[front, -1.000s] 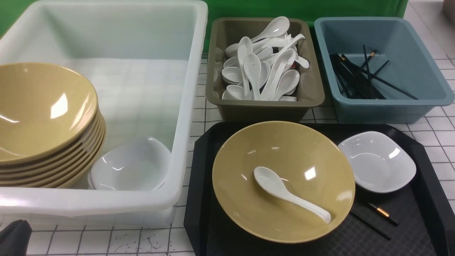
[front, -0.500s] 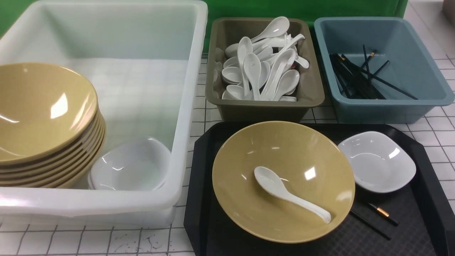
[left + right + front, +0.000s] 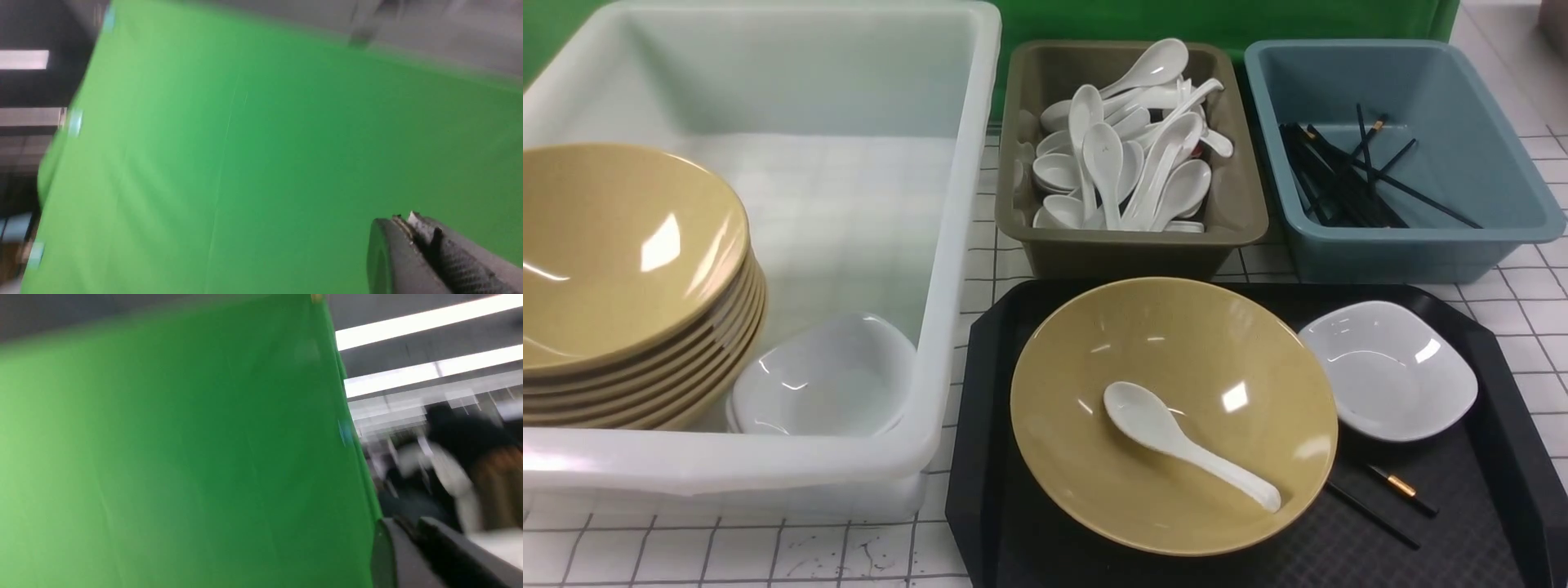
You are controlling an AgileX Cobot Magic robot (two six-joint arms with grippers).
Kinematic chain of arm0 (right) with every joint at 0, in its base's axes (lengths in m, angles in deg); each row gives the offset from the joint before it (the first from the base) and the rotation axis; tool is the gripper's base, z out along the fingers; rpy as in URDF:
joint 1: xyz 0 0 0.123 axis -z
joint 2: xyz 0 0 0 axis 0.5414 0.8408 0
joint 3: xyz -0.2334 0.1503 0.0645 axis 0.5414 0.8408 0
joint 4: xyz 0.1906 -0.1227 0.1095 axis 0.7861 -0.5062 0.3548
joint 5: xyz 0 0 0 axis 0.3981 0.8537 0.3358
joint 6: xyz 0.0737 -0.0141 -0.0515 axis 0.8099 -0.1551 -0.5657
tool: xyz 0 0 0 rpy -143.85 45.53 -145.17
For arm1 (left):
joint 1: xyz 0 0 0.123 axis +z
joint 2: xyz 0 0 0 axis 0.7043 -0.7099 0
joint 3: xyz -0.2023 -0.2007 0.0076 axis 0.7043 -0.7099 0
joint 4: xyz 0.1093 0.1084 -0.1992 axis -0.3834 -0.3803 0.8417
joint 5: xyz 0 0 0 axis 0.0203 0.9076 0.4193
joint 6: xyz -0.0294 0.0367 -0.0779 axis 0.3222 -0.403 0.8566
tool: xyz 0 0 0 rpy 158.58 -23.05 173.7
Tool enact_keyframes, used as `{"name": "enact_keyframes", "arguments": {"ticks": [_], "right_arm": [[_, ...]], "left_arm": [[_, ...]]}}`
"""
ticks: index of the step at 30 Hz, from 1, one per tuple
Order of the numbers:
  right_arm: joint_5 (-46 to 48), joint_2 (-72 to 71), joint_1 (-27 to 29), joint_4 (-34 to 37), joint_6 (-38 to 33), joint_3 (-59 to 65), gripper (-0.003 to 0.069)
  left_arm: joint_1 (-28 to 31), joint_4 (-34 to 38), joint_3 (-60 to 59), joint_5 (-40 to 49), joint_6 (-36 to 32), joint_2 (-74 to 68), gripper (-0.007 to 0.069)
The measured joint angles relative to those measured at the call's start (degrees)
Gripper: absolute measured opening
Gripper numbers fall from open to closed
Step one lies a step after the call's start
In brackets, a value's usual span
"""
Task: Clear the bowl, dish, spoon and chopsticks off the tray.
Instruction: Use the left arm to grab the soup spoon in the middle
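jaws are pressing together on the left gripper (image 3: pixel 412 228), can't tell on the blurred right gripper (image 3: pixel 408 524), while well away bowl (image 3: pixel 1217 343), spoon (image 3: pixel 1168 433), dish (image 3: pixel 1388 371) and chopsticks (image 3: pixel 1401 487) are all sitting uncleared on the tray (image 3: pixel 980 425).

The left gripper (image 3: pixel 405 223) has 2 matte dark-grey jaws, 1 faced with diamond-knurled rubber, and white scuffs at the tip. The right gripper (image 3: pixel 410 530) shows 2 smooth dark-grey jaws, blurred.

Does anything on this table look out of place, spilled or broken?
Nothing is spilled or broken. One oddity: the chopsticks on the tray seem partly tucked under the edge of the bowl, so only their near ends show. The spoon lies loose inside that bowl.
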Motion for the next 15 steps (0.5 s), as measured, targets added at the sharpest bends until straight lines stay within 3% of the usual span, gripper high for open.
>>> {"name": "enact_keyframes", "arguments": {"ticks": [3, 5, 6, 9, 12, 15], "right_arm": [[15.71, 8.54, 0.00, 0.06, -4.75, -4.78, 0.0099], [18.97, 10.37, 0.00, 0.39, -5.80, -5.10, 0.0099], [26.17, 14.16, 0.00, 1.75, -9.58, -5.16, 0.0084], [34.84, 19.14, 0.00, 6.49, -18.08, -5.03, 0.0043], [39.02, 23.24, 0.00, 11.58, -26.13, -4.04, 0.0036], [39.89, 26.17, 0.00, 15.36, -32.02, -1.97, 0.0036]], "left_arm": [[-2.45, 2.74, 6.06, 12.59, -0.24, -14.07, -0.0012], [-3.87, 4.37, 7.60, 17.02, -1.27, -17.67, -0.0011], [-7.22, 7.10, 10.48, 24.76, -5.09, -23.24, -0.0011], [-13.24, 13.63, 14.98, 34.86, -13.16, -32.61, -0.0009], [-19.85, 19.72, 20.39, 41.97, -21.73, -41.06, -0.0007], [-24.57, 23.01, 25.06, 47.29, -25.96, -48.85, -0.0007]]}}
